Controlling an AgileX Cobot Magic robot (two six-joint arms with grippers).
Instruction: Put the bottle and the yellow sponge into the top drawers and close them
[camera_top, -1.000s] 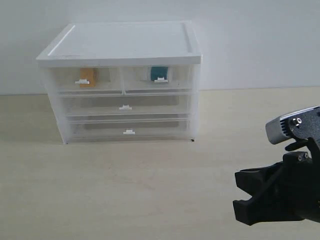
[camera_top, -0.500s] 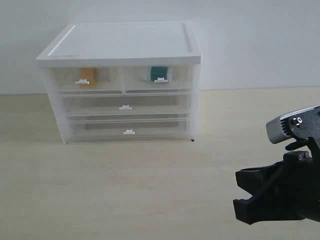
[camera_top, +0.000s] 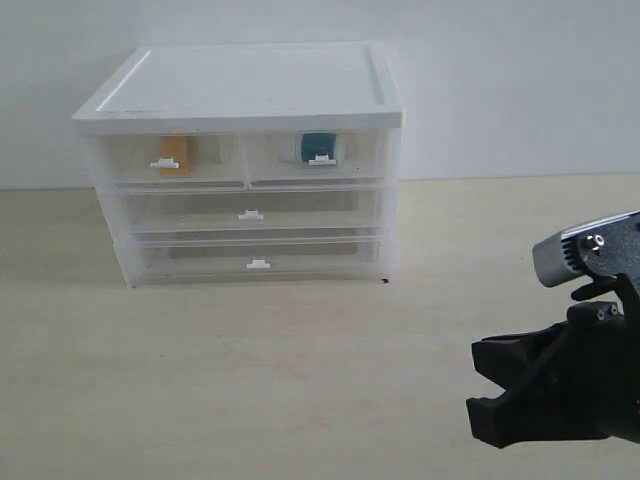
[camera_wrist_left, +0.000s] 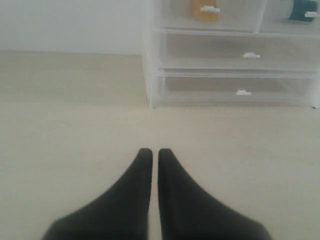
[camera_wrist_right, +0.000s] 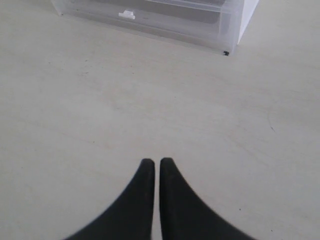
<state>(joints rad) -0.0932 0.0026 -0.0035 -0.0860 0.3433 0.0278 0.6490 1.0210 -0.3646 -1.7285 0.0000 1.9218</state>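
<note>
Both top drawers (camera_top: 215, 160), containing the yellow sponge (camera_top: 175, 153) and bottle (camera_top: 318, 147), were closed, well ahead of the left gripper (camera_wrist_left: 150, 153) and right gripper (camera_wrist_right: 152, 163), each pressed together on nothing.

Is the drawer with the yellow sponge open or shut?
Shut. The top left drawer sits flush with the top right drawer, and the yellow sponge shows through its front.

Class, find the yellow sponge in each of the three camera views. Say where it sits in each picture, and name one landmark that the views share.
Exterior view: the yellow sponge shows through the front of the closed top-left drawer, in the upper left of the picture.
Left wrist view: at the picture's top edge, right of centre, partly cut off.
Right wrist view: not in it.
Shared landmark: the bottom drawer's tab handle.
</note>
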